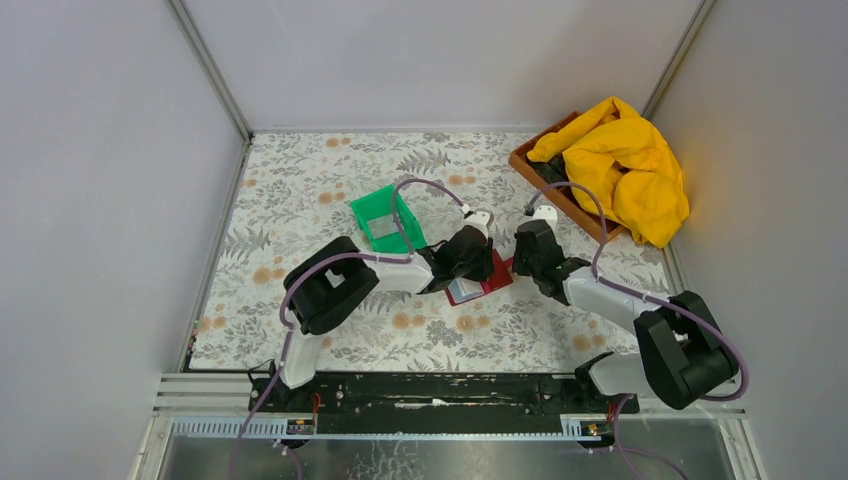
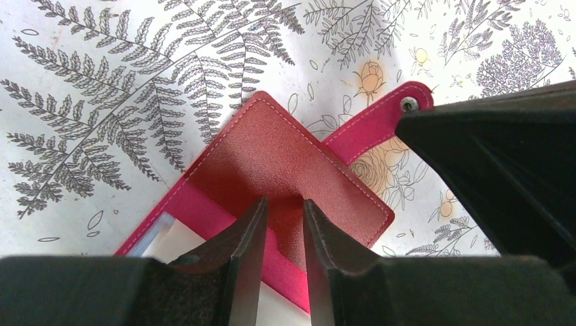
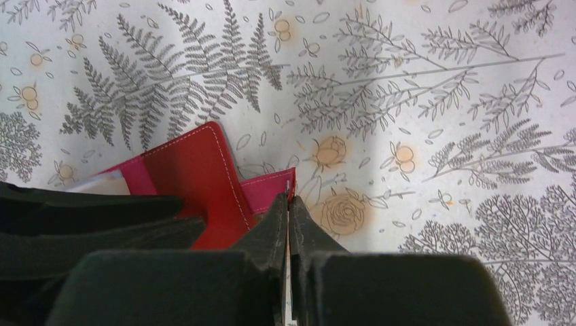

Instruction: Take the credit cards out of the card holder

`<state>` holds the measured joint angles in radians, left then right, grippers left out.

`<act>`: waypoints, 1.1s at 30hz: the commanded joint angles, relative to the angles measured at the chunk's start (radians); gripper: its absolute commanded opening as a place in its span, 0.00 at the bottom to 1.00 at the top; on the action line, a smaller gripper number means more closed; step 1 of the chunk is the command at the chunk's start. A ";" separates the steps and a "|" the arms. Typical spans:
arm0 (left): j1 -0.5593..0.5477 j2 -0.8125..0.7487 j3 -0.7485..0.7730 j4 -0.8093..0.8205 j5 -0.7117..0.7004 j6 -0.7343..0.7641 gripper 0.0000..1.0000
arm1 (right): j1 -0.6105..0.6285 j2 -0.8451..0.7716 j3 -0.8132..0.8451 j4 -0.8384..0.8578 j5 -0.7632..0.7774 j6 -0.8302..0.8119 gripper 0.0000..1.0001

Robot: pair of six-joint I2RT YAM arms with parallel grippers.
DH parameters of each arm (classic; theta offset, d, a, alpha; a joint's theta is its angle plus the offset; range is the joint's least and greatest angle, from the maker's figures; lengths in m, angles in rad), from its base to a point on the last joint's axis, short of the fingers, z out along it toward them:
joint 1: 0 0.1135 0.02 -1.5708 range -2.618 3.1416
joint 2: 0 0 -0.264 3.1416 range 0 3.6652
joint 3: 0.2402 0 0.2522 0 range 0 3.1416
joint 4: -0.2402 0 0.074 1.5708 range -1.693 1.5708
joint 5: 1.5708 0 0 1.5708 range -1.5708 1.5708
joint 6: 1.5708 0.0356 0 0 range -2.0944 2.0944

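The dark red card holder (image 1: 492, 282) lies open on the floral mat between my two grippers. Its pale blue-grey sleeves (image 1: 464, 291) face up at its near-left end; I cannot tell separate credit cards in them. In the left wrist view my left gripper (image 2: 284, 210) stands with a narrow gap, tips on the holder's red cover (image 2: 272, 156), clasping nothing. The pale sleeve (image 2: 180, 244) shows beside it. My right gripper (image 3: 290, 197) is shut on the pink strap (image 3: 268, 190); its snap stud (image 2: 408, 104) shows in the left wrist view.
A green plastic bin (image 1: 372, 204) stands behind the left gripper with a pale grey flat piece (image 1: 384, 229) inside. A wooden tray (image 1: 527, 166) with a yellow cloth (image 1: 625, 165) sits at the back right. White walls enclose the mat.
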<state>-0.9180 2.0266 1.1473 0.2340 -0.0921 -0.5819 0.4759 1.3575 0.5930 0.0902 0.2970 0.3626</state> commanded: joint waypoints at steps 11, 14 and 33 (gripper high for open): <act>-0.006 -0.017 -0.022 -0.091 0.023 0.021 0.34 | 0.003 -0.148 -0.086 -0.061 -0.005 0.057 0.00; -0.006 -0.013 -0.021 -0.092 0.028 0.018 0.34 | 0.003 -0.176 -0.094 -0.070 -0.004 0.054 0.09; -0.006 -0.004 -0.018 -0.094 0.034 0.007 0.35 | 0.003 -0.158 -0.042 0.077 -0.264 0.088 0.06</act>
<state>-0.9211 2.0216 1.1469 0.2203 -0.0574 -0.5831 0.4759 1.1385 0.5198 0.0498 0.1356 0.4194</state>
